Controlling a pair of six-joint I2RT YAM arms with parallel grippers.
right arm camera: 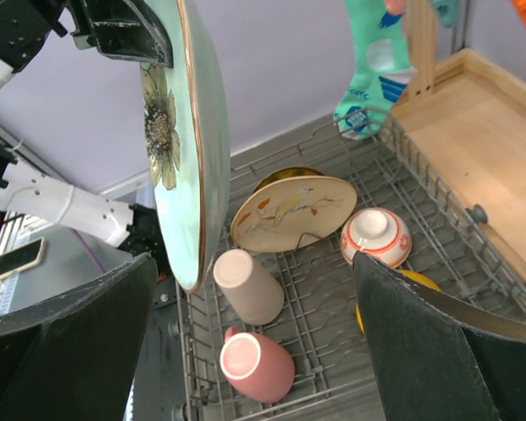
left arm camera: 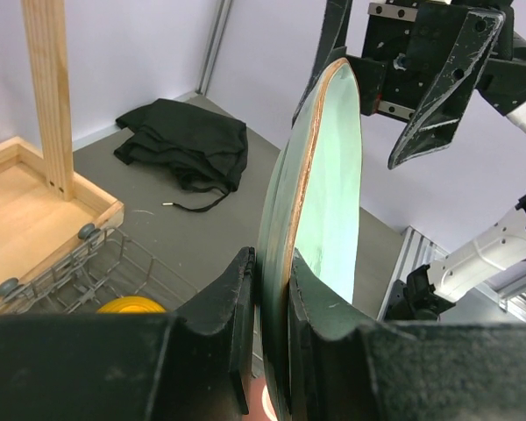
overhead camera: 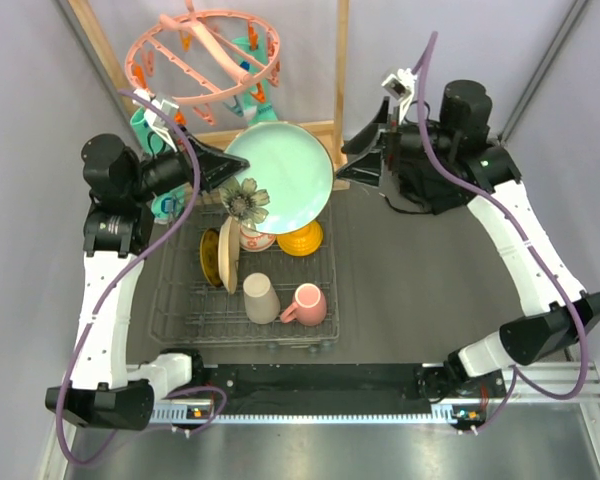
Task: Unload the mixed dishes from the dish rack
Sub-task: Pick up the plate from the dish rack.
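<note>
Holding pale green plate (overhead camera: 285, 180) over dish rack (overhead camera: 180, 312): left pincer (overhead camera: 220, 166) clenched on rim. Right pincer (overhead camera: 352, 158) spread wide beside it.

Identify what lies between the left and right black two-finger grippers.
The large round pale green plate, clamped at its rim by the left gripper; the right gripper is open opposite. Top view shows this.

Pale green plate (overhead camera: 285, 175) aloft over dark wire rack (overhead camera: 180, 300) with cup (overhead camera: 261, 298), mug (overhead camera: 307, 304), bowls (overhead camera: 300, 238), plates (overhead camera: 227, 255).

left pincer (left arm camera: 272, 303): clamped, raised | right pincer (overhead camera: 342, 166): wide apart, raised
</note>
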